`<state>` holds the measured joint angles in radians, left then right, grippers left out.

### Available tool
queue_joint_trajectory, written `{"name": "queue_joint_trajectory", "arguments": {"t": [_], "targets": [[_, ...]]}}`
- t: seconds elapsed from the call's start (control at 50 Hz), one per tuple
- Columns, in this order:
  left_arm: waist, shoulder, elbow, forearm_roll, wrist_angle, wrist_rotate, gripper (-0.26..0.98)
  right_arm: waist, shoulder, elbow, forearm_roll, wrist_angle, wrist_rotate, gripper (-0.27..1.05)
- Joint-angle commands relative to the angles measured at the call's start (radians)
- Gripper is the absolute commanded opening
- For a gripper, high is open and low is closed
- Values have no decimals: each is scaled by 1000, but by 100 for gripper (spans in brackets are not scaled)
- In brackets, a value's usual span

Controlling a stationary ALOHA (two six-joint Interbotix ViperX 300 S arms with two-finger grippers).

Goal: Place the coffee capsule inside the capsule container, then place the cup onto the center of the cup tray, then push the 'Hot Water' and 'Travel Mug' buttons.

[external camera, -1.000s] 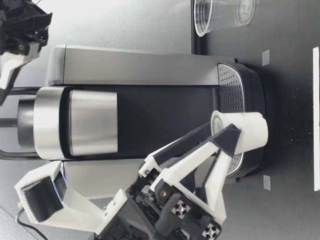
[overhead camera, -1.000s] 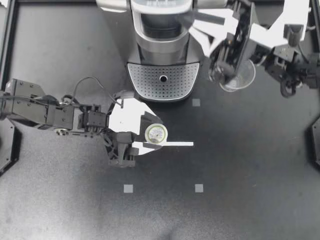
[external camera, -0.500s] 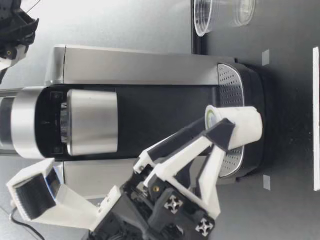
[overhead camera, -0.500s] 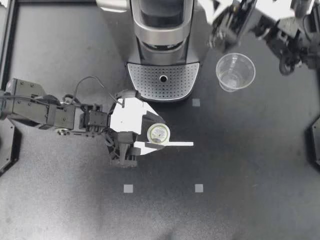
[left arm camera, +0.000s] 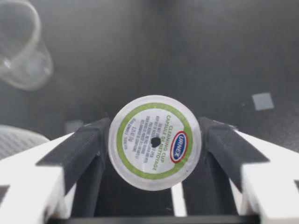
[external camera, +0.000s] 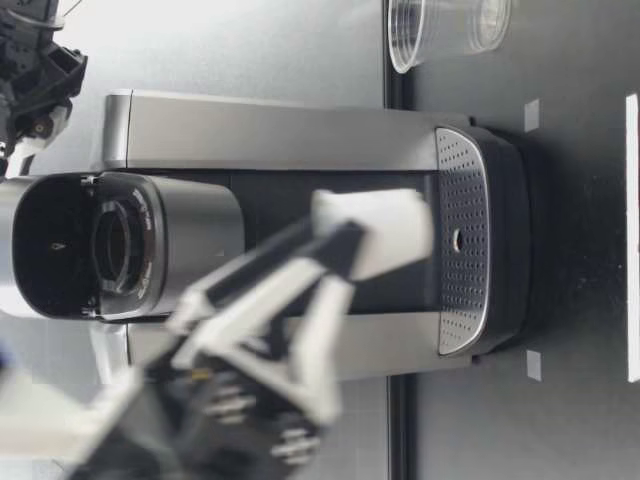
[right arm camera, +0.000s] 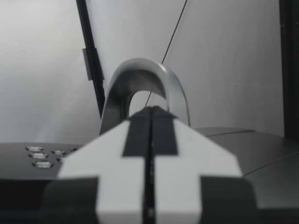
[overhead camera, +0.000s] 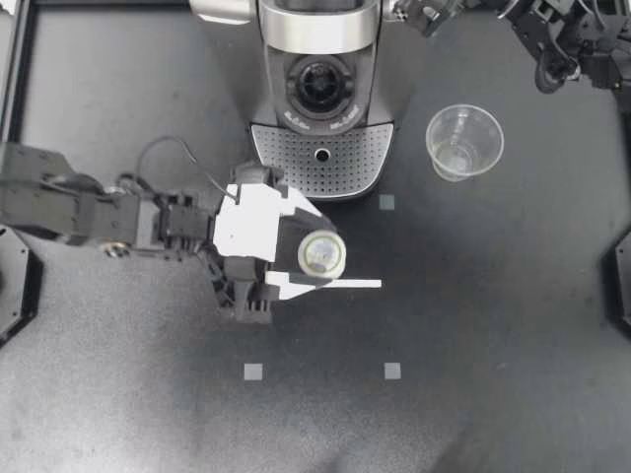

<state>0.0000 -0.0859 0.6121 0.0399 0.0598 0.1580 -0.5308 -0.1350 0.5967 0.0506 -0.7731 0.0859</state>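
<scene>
Top view: cup [overhead camera: 464, 142] beside machine [overhead camera: 320, 99]

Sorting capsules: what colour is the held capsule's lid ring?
Green, on the white round coffee capsule; clearest in the left wrist view.

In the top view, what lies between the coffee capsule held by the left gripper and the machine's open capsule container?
The perforated cup tray lies between the coffee capsule and the capsule container, as the top view shows.
</scene>
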Motion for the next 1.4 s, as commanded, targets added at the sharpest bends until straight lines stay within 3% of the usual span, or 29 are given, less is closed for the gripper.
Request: {"name": "queue_joint_trajectory", "arguments": {"t": [0.0,0.22,0.3,0.4,0.54,0.62,0.86,1.38], "targets": [[-2,-60,-75,11,89,46,49,-21,-29,-23,2,-3,0,6],[0,-132,-267,101,420,202,49,-20,-110,38,-18,-15,17,6],[-2,-149,-330,183,514,218,49,-20,-155,84,-18,-28,23,6],[-3,-156,-374,328,595,215,49,-20,-198,129,-18,-38,21,6],[-9,-155,-400,520,637,209,49,-20,-239,170,-18,-40,21,6],[-11,-156,-405,580,624,202,49,-20,-255,184,-18,-40,21,6],[-14,-163,-405,647,578,172,49,-20,-261,192,-18,-40,18,6],[-12,-127,-373,680,581,149,49,-20,-267,206,-18,-46,21,6]]}}
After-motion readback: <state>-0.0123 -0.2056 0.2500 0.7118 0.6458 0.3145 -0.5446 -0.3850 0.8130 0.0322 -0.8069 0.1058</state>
